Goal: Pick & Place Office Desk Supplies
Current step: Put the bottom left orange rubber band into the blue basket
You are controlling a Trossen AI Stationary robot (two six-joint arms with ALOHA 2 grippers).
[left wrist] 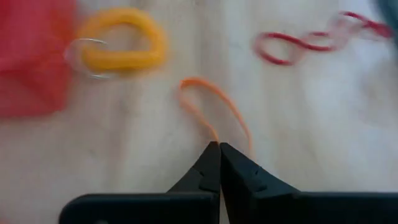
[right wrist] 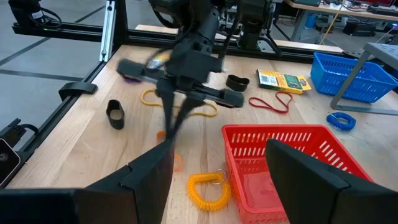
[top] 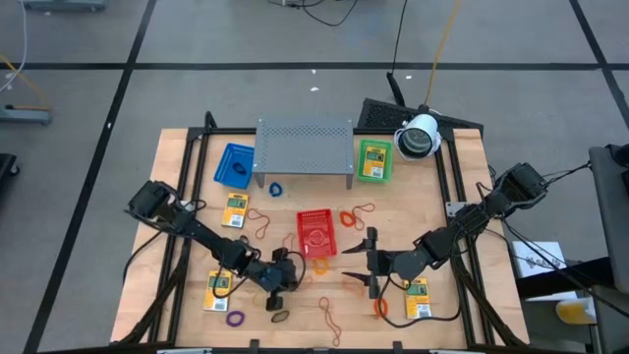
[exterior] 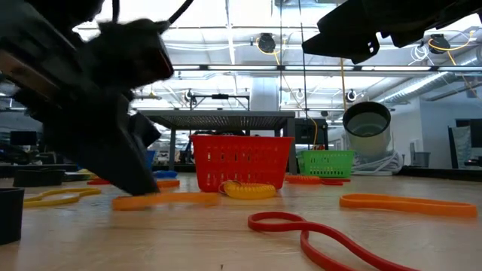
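Orange rubber, a thin band loop (left wrist: 214, 112), lies flat on the wooden worktop (top: 413, 211), and my left gripper (left wrist: 219, 152) has its two dark fingers pressed together at the near end of that loop. The wrist view shows both strands of the band running in right at the fingertips, so I appear to have it pinched, though the contact itself is hidden under the tips. In the high view this gripper (top: 285, 285) sits near the front of the worktop, just left of centre, a little nearer than the red mesh basket (top: 316, 233). A yellow coiled loop (left wrist: 124, 46) lies beside that basket, and a red band (left wrist: 298, 43) lies farther off.

My right gripper (top: 371, 264) hovers to the right of the red basket with its fingers spread wide apart, holding nothing; its wrist view looks across the basket (right wrist: 292, 168) toward my left arm.

Other bands are scattered about: a purple one (top: 235, 319) at the near left, a blue one (top: 276, 189) by the grey perforated rack (top: 305, 145). Yellow-and-green packets lie at the far left (top: 236, 209), near left (top: 218, 290) and near right (top: 419, 297). A blue basket (top: 234, 164) and a green basket (top: 373, 160) flank the rack.
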